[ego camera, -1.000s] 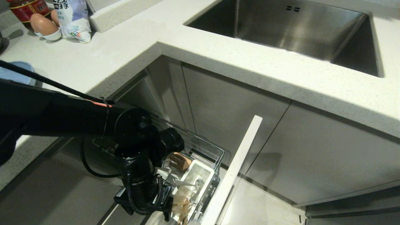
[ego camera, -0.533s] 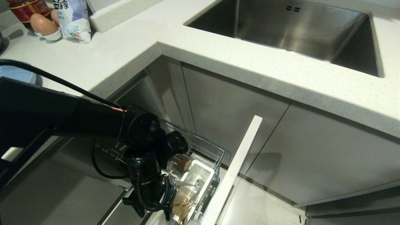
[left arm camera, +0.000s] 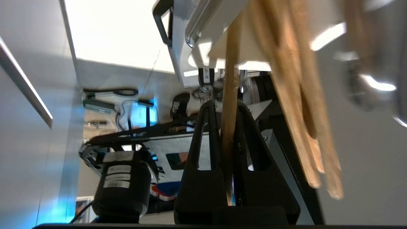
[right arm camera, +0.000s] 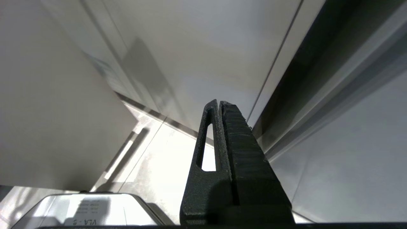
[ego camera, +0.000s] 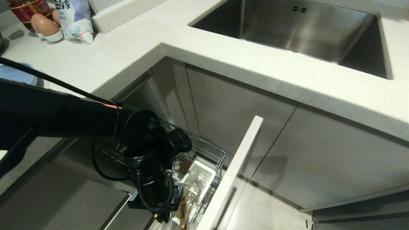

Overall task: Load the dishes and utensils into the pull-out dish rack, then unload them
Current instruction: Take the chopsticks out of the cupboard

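Note:
The pull-out dish rack [ego camera: 220, 156] stands drawn out below the counter, with its white cutlery box [ego camera: 207, 171] and white front panel [ego camera: 238, 166]. My left arm [ego camera: 150, 179] reaches down at the rack's near end. In the left wrist view the left gripper [left arm camera: 224, 105] is shut on one wooden chopstick [left arm camera: 229, 82]. More light-brown chopsticks [left arm camera: 302, 105] hang blurred beside it, and they also show in the head view [ego camera: 184, 211]. A silver metal utensil [ego camera: 199, 184] lies in the cutlery box. A light blue dish [ego camera: 14, 75] sits on the counter at the far left, mostly behind my arm. The right gripper [right arm camera: 219, 102] is shut and empty.
The steel sink [ego camera: 297, 32] is set in the white counter [ego camera: 223, 60] above grey cabinet doors [ego camera: 319, 159]. Eggs in a cup [ego camera: 46, 28], a jar [ego camera: 27, 9] and a bag [ego camera: 75, 19] stand at the counter's far left corner. The right gripper hangs low beside a cabinet front.
The left gripper has closed on a chopstick. The left wrist has dipped and shifted a little at the rack's near end, and the rack's front panel has shifted slightly left.

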